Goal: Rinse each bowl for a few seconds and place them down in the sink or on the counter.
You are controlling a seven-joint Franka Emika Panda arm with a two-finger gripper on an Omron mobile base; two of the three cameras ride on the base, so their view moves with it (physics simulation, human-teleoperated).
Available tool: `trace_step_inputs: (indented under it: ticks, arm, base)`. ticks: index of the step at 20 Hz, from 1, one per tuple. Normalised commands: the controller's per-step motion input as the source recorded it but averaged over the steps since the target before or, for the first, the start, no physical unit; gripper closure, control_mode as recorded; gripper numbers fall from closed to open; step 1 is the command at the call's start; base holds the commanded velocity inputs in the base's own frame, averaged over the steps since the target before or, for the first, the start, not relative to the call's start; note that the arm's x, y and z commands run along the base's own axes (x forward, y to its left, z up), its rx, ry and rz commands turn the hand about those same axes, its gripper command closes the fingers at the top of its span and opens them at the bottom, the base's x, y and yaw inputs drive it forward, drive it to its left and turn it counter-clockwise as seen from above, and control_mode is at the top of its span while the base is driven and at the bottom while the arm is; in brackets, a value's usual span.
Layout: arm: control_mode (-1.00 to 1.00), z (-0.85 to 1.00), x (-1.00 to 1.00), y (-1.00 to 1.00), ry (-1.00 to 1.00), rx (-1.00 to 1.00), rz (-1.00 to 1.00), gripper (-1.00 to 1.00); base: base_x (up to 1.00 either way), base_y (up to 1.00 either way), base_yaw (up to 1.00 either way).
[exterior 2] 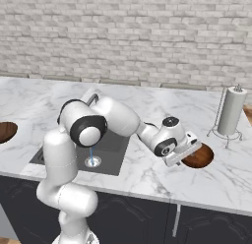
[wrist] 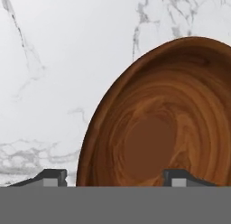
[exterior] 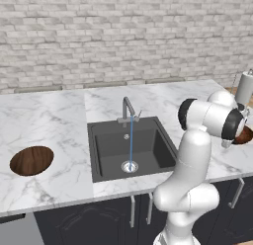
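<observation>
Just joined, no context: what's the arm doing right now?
The arm is reaching right of the sink, its gripper low over a wooden bowl on the counter, one of the fingers each side of the near rim, nothing gripped yet. The faucet is running. The second bowl sits left of the sink.

In the left base view the arm covers most of the right-hand bowl [exterior: 245,136], leaving a brown sliver at the picture's edge. In the right base view the hand [exterior 2: 183,152] hides that bowl's near left rim, and the other bowl [exterior 2: 6,131] is cut by the left edge. The hand view crops the bowl at right and bottom; whether the fingertips [wrist: 50,178] touch its rim cannot be told.
</observation>
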Motion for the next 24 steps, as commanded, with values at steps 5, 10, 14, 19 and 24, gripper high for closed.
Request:
trace_step_inputs:
  ticks: [5, 10, 14, 19, 24]
  arm:
    - [-1.0, -0.14, 0.05, -0.04, 0.04, 0.01, 0.02, 1.0]
    - [-1.0, -0.07, 0.0, -0.07, 0.06, 0.03, 0.04, 1.0]
    - [-1.0, -0.02, -0.1, -0.03, 0.03, 0.01, 0.08, 1.0]
    - [-1.0, 0.13, -0.61, 0.03, -0.03, 0.0, 0.16, 1.0]
    - [-1.0, 0.57, -0.62, 0.29, -0.08, -0.04, 0.18, 1.0]
  base:
    - [0.0, 0.0, 0.0]
    - [0.0, 0.0, 0.0]
    - [0.0, 0.0, 0.0]
    - [0.0, 0.0, 0.0]
    - [0.0, 0.0, 0.0]
